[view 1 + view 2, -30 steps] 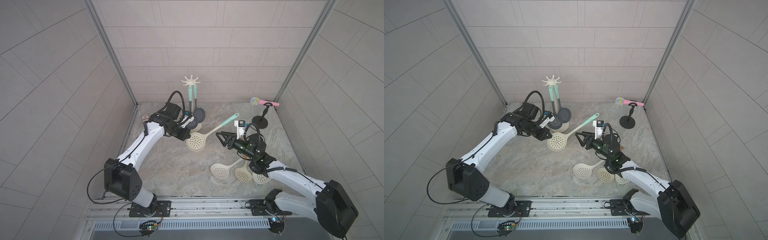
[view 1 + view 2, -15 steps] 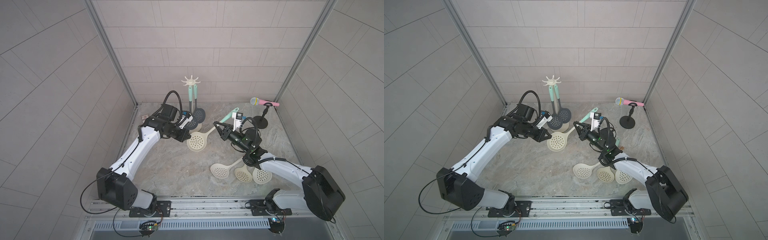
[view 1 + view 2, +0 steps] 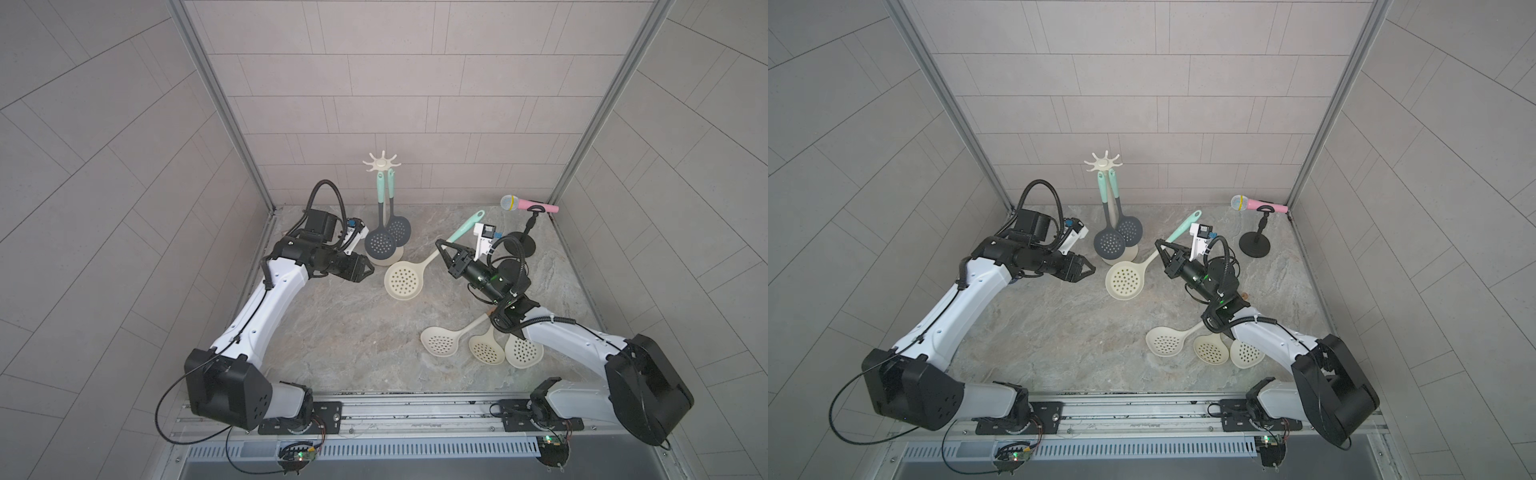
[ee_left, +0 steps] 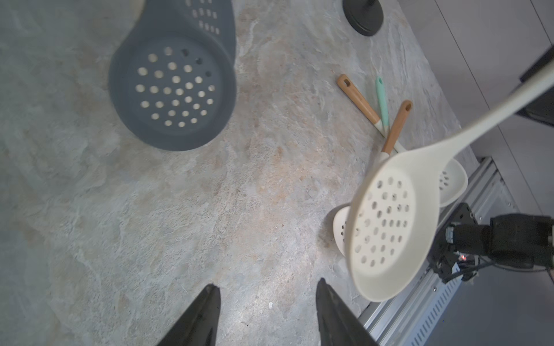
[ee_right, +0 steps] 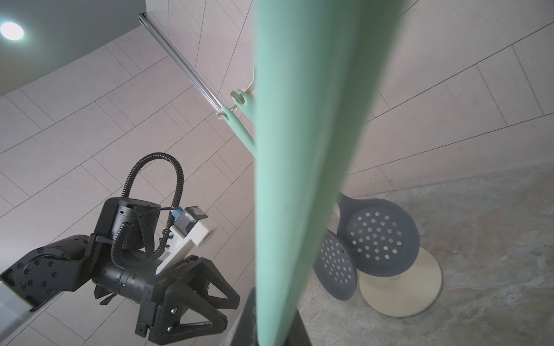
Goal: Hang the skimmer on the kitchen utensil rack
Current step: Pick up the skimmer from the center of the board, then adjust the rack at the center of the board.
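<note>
Right arm stretched forward, right gripper (image 3: 441, 246) clamped on skimmer (image 3: 404, 281) handle, bowl aloft. Left arm extended; left gripper (image 3: 368, 268) stood parted, empty.

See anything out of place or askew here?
Nothing spilled or damaged. Only oddity: a pink microphone on a black stand in the far corner, among kitchen utensils. Three loose skimmers lie with handles crossed.

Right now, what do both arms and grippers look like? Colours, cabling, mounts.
Matched pair: left arm and right arm have white shells, black joint housings; left gripper and right gripper are black with triangular open-frame fingers. Each wrist carries a white camera mount with blue connector and a looped black corrugated hose.
</note>
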Robot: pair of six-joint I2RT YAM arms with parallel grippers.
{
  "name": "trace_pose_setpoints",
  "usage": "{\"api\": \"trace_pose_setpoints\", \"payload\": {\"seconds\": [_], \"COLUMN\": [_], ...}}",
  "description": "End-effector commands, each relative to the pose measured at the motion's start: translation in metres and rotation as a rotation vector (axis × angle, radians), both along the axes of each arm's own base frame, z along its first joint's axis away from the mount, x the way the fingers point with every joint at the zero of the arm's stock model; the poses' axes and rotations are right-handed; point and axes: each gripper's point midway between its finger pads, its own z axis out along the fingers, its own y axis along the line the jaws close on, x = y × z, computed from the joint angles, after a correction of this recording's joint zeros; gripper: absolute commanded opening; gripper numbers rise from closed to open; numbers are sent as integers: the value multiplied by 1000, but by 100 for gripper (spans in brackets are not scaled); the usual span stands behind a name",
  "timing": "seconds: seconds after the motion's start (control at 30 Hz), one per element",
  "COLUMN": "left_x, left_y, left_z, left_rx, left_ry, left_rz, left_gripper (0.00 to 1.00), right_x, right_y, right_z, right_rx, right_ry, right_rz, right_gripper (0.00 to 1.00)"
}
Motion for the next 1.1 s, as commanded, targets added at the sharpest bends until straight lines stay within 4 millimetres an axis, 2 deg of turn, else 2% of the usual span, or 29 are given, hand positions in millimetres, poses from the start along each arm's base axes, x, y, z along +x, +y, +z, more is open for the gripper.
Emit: {"api": "trace_pose_setpoints", "payload": {"seconds": [0.0, 0.13, 0.23, 0.27, 0.33, 0.5, 0.6, 0.73, 0.83, 1.0, 1.07], "left_x": [21, 51, 77, 86, 106, 159, 188, 212, 226, 227, 236], "left_y": [28, 56, 62, 64, 64, 66, 70, 62, 56, 46, 40], "left_z": [9, 13, 18, 20, 26, 38, 37, 43, 59, 104, 104], "left_rx": [14, 49, 73, 75, 54, -107, -239, -445, -602, -895, -948], "left_ry": [-40, -119, -211, -238, -291, -415, -422, -422, -463, -531, -437], "left_rz": [101, 211, 229, 233, 231, 234, 228, 101, 34, -139, -177], "left_gripper": [59, 59, 61, 66, 70, 71, 71, 71, 70, 69, 67], "right_x": [-11, -20, -27, -29, -32, -36, -36, -32, -26, -14, -11], "right_y": [-6, -11, -12, -13, -16, -25, -30, -34, -35, -32, -30], "right_z": [4, -6, -15, -18, -23, -33, -39, -47, -53, -59, -60], "right_rx": [5, -36, -68, -77, -91, -120, -139, -172, -191, -208, -207], "right_ry": [12, 45, 61, 69, 76, 92, 101, 116, 131, 152, 159], "right_rz": [50, 70, 80, 83, 85, 67, 49, 33, 27, 37, 45], "right_gripper": [0, 0, 0, 0, 0, 0, 0, 0, 0, 0, 0]}}
